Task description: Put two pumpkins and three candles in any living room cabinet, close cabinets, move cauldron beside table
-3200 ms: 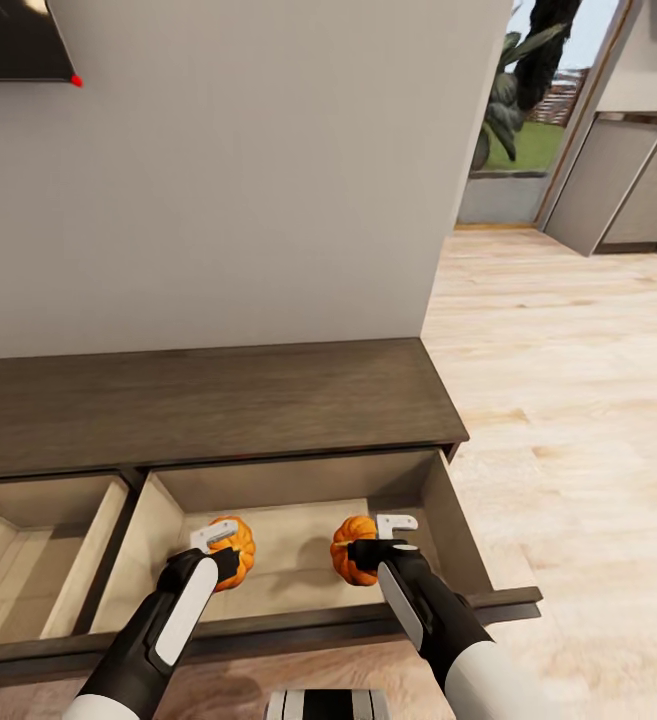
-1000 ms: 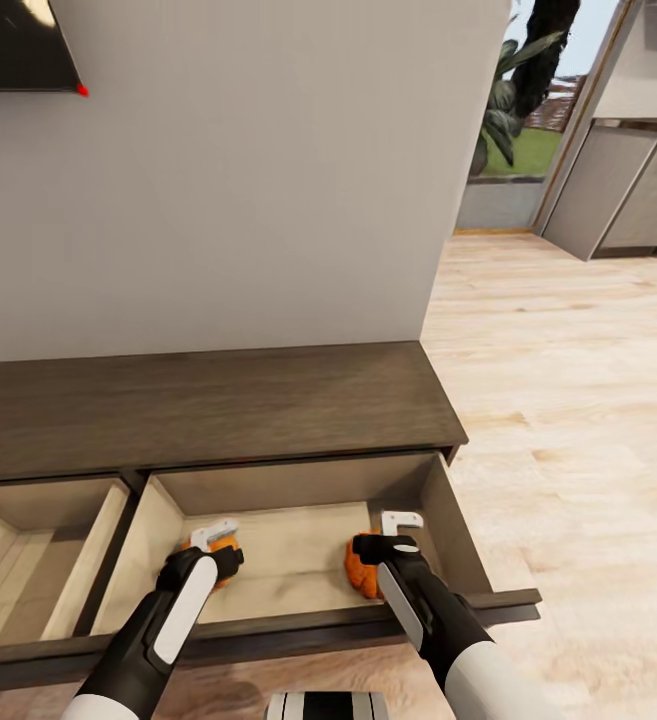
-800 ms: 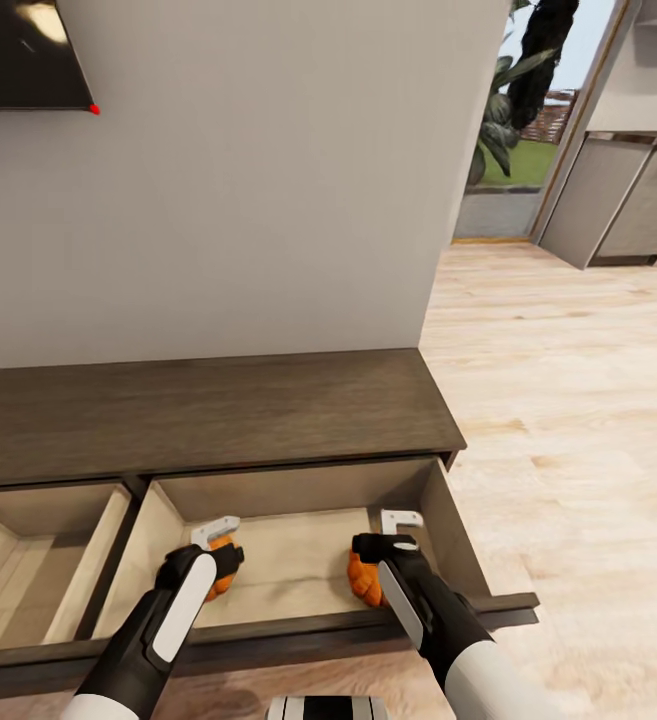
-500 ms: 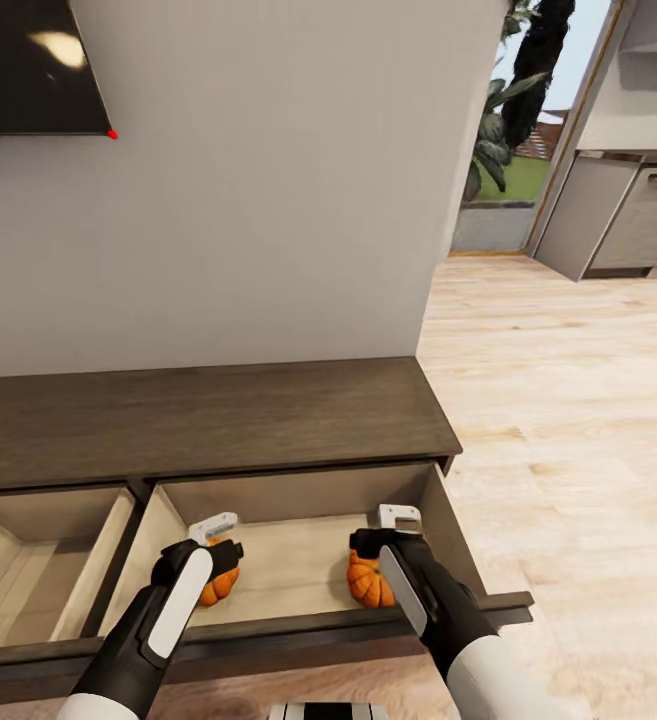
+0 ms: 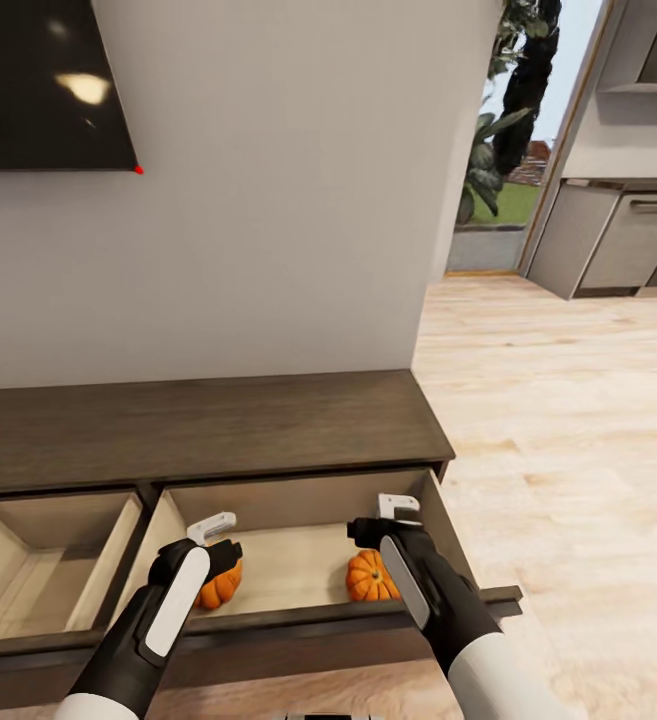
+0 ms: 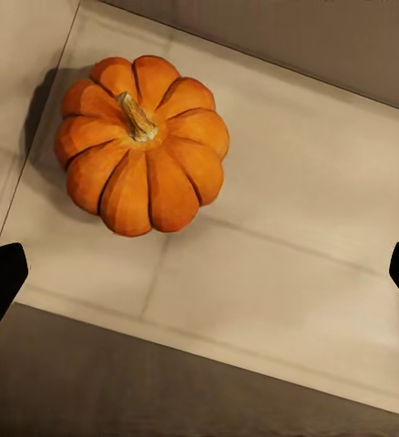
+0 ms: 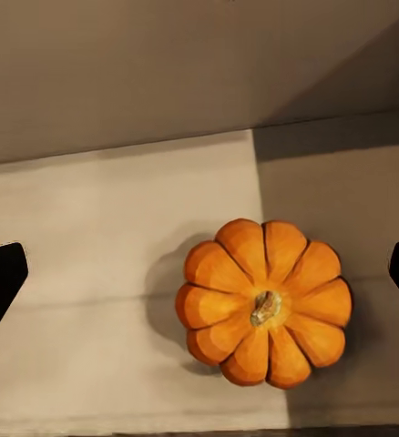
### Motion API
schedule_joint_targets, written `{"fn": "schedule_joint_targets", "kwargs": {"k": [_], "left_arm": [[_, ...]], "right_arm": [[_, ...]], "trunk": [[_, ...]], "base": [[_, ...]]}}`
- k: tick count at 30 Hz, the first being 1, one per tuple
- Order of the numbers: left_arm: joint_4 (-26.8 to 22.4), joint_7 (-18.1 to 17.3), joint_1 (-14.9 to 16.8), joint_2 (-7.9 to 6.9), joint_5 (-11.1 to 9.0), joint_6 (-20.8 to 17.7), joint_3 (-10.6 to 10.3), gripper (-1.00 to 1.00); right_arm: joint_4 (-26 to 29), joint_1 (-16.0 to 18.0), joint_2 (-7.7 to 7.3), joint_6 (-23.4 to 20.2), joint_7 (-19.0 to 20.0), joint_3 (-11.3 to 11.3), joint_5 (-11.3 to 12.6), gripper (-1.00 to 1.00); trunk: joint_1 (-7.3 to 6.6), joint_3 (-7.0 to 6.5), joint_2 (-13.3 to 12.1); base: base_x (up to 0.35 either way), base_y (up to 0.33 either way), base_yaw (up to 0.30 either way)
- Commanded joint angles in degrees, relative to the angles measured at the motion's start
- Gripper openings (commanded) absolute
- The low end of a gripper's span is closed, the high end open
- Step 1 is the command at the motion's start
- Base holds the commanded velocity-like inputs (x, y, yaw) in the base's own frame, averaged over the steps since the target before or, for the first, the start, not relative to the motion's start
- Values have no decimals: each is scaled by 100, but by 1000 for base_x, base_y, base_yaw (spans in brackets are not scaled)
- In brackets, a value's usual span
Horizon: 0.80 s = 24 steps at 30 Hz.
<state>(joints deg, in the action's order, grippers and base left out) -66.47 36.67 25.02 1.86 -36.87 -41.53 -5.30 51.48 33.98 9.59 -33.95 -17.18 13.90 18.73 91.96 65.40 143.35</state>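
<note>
Both jaws are standing spread, empty; left gripper (image 5: pixel 215 533) and right gripper (image 5: pixel 392 513) are hovering over two orange ribbed pumpkins (image 5: pixel 219 585) (image 5: pixel 370 577) sitting lower-centre in the dark-brown cabinet drawer (image 5: pixel 298 620); lifting straight up should avoid nudging them.

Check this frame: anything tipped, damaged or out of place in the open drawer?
Nothing stands out. Both pumpkins sit upright, stems up, on the drawer floor, apart from each other, with the left gripper and right gripper open above them.

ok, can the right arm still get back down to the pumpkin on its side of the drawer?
Probably yes. The right gripper hangs open above that pumpkin, which sits upright on the drawer floor. The drawer is pulled out, and nothing lies between the jaws and the pumpkin.
</note>
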Motion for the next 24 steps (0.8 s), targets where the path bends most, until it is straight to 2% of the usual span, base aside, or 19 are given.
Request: {"fn": "schedule_joint_targets", "kwargs": {"k": [1,7,10,19,24], "left_arm": [[-7,59,3,-1,-62,-4,-7,100],[-11,59,3,0,-65,-6,-7,100],[-10,59,3,-1,-65,-5,-7,100],[-161,59,3,-9,-65,-19,8,100],[-197,59,3,-10,-65,-22,11,100]], "right_arm": [[12,3,-5,-8,-54,15,61,100],[19,3,-9,10,-41,16,60,100],[20,3,-10,11,-38,16,60,100],[19,3,-10,11,-31,22,60,100],[20,3,-9,11,-31,20,60,100]], "trunk": [[-6,-18,1],[-21,-151,-7],[-30,-217,-12],[-227,-379,-373],[-337,-468,-574]], "base": [[-180,0,0],[-72,0,0],[-238,0,0],[-102,0,0],[-269,0,0]]}}
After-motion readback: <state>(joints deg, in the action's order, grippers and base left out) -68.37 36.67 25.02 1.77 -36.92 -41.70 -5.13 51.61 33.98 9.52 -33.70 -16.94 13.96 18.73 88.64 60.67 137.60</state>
